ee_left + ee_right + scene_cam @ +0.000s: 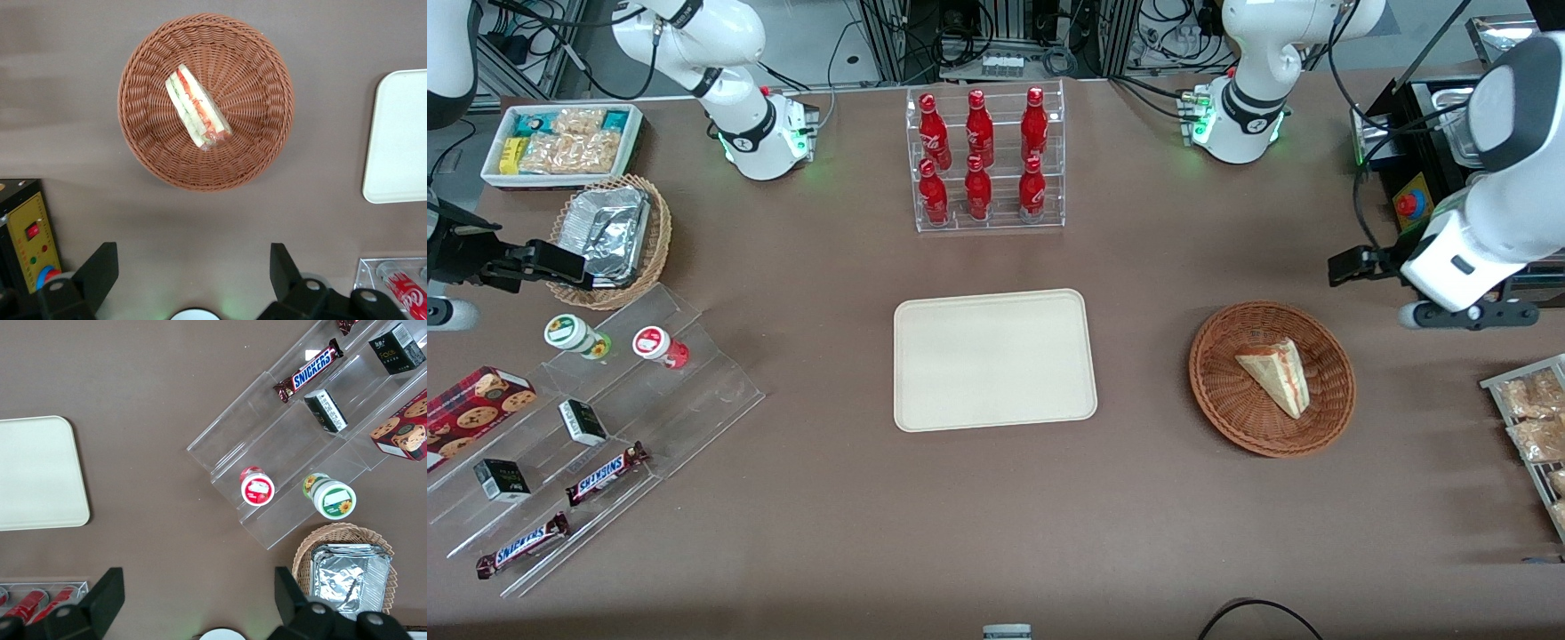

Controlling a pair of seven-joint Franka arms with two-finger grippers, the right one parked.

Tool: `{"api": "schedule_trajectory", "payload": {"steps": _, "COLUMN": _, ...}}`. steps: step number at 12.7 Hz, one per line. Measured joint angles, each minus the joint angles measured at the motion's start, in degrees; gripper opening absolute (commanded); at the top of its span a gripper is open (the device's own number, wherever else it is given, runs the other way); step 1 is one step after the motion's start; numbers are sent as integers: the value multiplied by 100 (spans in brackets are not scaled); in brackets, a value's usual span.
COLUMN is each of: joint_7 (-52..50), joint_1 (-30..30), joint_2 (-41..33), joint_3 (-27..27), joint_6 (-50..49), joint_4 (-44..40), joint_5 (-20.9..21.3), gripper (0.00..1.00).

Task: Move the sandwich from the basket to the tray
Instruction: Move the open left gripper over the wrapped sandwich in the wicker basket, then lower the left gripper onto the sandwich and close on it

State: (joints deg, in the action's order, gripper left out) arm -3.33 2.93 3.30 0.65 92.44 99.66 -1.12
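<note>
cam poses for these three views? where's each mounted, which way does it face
Front: high, facing both arms, looking down on tray, basket and sandwich; both arms show.
Left wrist: on the working arm, facing down at basket and sandwich; open claw shows, apart from the basket.
Right wrist: on the parked arm, facing down at snack shelves.
All three see the tray.

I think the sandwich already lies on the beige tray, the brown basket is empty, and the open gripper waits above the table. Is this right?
Not quite. The sandwich lies in the basket, and the tray is bare, as the front view shows. The gripper does hang above the table near the basket, jaws open.
</note>
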Motion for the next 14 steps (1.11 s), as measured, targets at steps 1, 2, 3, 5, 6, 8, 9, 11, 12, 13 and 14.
{"api": "schedule_trajectory", "payload": {"steps": 1, "joint_7": 0, "joint_1": 0, "joint_2": 8, "joint_3": -1, "joint_6": 228, "joint_4": 205, "joint_5": 0, "gripper": 100}}
{"api": "schedule_trajectory", "payload": {"steps": 2, "joint_7": 0, "joint_1": 0, "joint_2": 14, "joint_3": -3, "joint_6": 479, "joint_4": 424, "joint_5": 0, "gripper": 100}}
{"api": "schedule_trajectory", "payload": {"steps": 3, "joint_7": 0, "joint_1": 0, "joint_2": 21, "joint_3": -6, "joint_6": 708, "joint_4": 633, "joint_5": 0, "gripper": 100}}
{"api": "schedule_trajectory", "payload": {"steps": 5, "joint_7": 0, "joint_1": -1, "joint_2": 31, "joint_3": -13, "joint_6": 1141, "joint_4": 1018, "joint_5": 1, "gripper": 100}}
{"api": "schedule_trajectory", "payload": {"steps": 6, "joint_7": 0, "joint_1": -1, "joint_2": 34, "joint_3": -18, "joint_6": 1387, "joint_4": 1220, "joint_5": 1, "gripper": 100}}
{"api": "schedule_trajectory", "payload": {"steps": 8, "joint_7": 0, "joint_1": -4, "joint_2": 41, "joint_3": -31, "joint_6": 1898, "joint_4": 1611, "joint_5": 1, "gripper": 100}}
{"api": "schedule_trajectory", "payload": {"steps": 9, "joint_7": -6, "joint_1": -13, "joint_2": 45, "joint_3": -42, "joint_6": 2177, "joint_4": 1803, "joint_5": 1, "gripper": 100}}
{"api": "schedule_trajectory", "payload": {"steps": 11, "joint_7": -148, "joint_1": -30, "joint_2": 84, "joint_3": -69, "joint_6": 2615, "joint_4": 2102, "joint_5": 0, "gripper": 100}}
{"api": "schedule_trajectory", "payload": {"steps": 12, "joint_7": -286, "joint_1": -29, "joint_2": 138, "joint_3": -72, "joint_6": 2746, "joint_4": 2183, "joint_5": 0, "gripper": 100}}
{"api": "schedule_trajectory", "payload": {"steps": 13, "joint_7": -411, "joint_1": -28, "joint_2": 210, "joint_3": -72, "joint_6": 2851, "joint_4": 2212, "joint_5": 0, "gripper": 100}}
{"api": "schedule_trajectory", "payload": {"steps": 14, "joint_7": -489, "joint_1": -28, "joint_2": 276, "joint_3": -72, "joint_6": 2929, "joint_4": 2215, "joint_5": 0, "gripper": 100}}
